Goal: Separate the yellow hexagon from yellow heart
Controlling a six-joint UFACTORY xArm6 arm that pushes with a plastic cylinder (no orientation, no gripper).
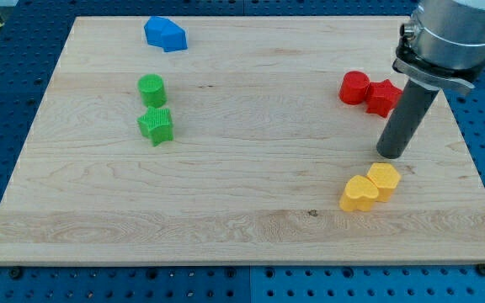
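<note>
The yellow hexagon and the yellow heart lie touching each other at the view's lower right, the heart to the lower left of the hexagon. My tip stands just above the hexagon, a small gap away from its upper edge. The dark rod rises from the tip toward the view's top right into the grey arm.
A red cylinder and a red star touch at the right, just above my tip. A green cylinder and a green star sit at the left. A blue block lies at the top left. The wooden board ends near the yellow blocks.
</note>
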